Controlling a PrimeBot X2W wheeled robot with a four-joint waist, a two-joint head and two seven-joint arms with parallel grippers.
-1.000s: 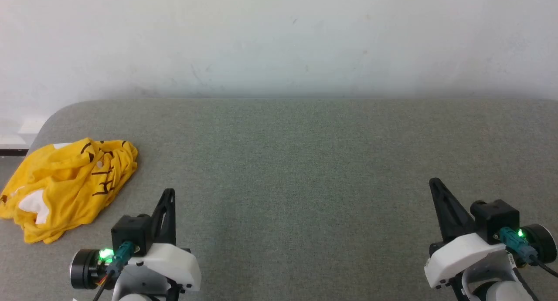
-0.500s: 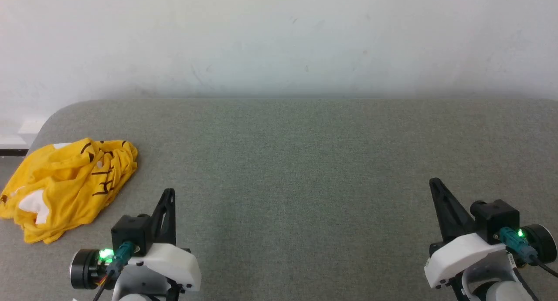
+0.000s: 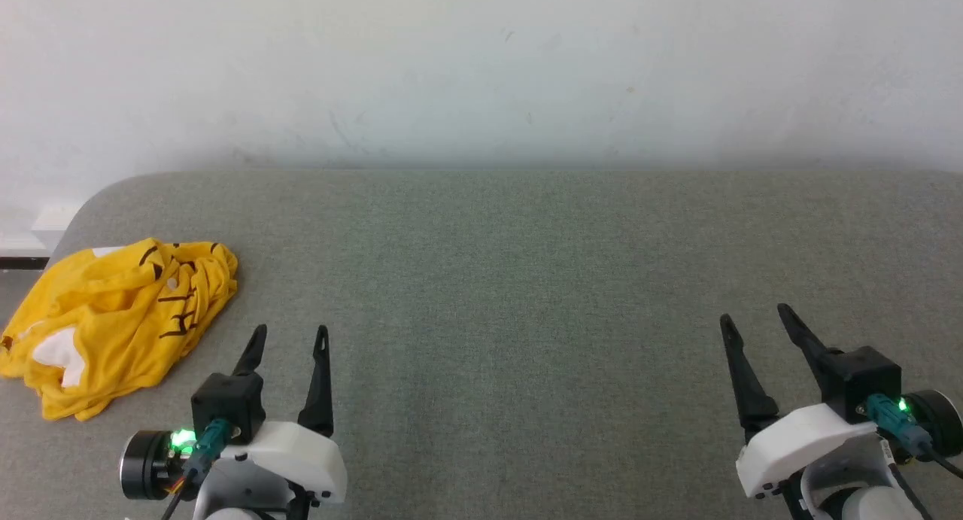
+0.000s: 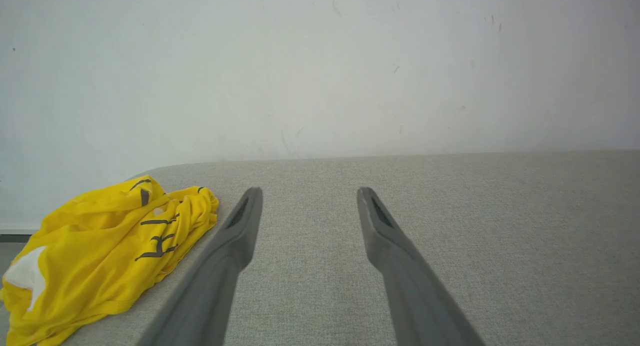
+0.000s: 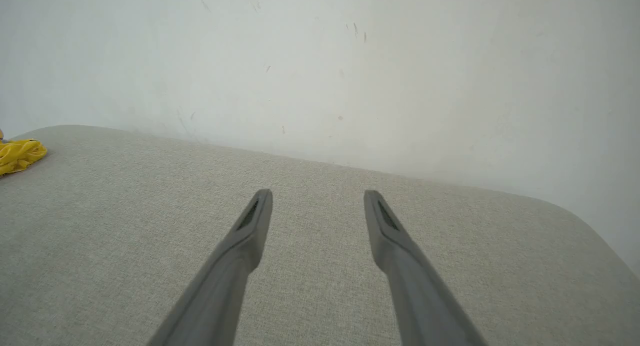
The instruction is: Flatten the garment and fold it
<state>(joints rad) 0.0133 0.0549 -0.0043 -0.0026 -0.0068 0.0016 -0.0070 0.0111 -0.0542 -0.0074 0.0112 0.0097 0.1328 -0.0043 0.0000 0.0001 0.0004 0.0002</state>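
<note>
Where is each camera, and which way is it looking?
Head view: on the robot's head, looking down at the grey table; left pincer and right pincer show, open.
Left wrist view: on the left wrist, looking along its two fingers toward the wall.
Right wrist view: on the right wrist, along its fingers toward the wall.
All share the yellow T-shirt.

Head camera high over table [image 3: 527, 241]; wrist cameras low, toward wall [image 3: 481, 68]; garment [image 3: 113, 317] in all.
</note>
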